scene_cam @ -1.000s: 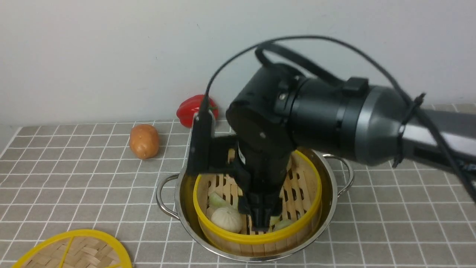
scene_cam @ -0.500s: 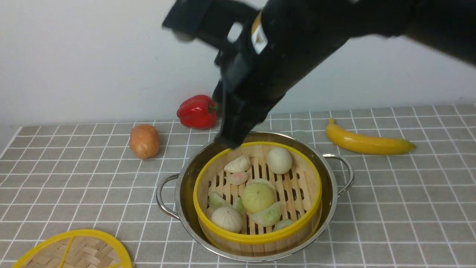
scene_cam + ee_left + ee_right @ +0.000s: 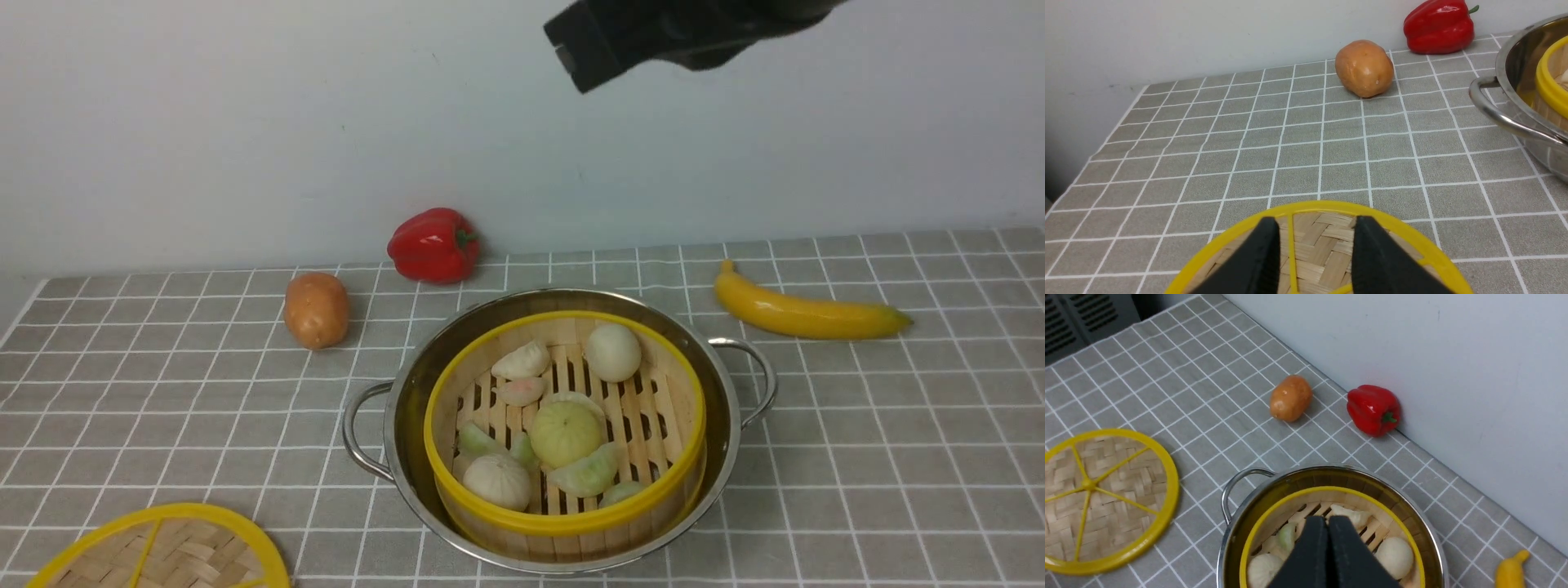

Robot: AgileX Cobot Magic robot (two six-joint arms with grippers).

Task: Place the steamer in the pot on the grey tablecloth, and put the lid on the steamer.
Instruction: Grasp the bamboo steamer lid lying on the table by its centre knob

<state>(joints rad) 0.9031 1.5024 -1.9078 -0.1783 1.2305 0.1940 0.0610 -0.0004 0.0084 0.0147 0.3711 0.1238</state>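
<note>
Resting in the shiny steel pot, the slatted bamboo steamer is judged placed; the flat woven lid is not yet fitted, with the left gripper held spread over it and the right gripper pressed together, empty.

One pot, one steamer — one lid

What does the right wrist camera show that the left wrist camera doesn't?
Only the right wrist view: the banana, the whole lid with its spokes, the slatted floor of the steamer, and the shut right claw. Only the left wrist view: the open left claw, seen against the lid. Both: the potato, red pepper, pot, part of the steamer's yellow rim, the lid and the grey tablecloth.
</note>
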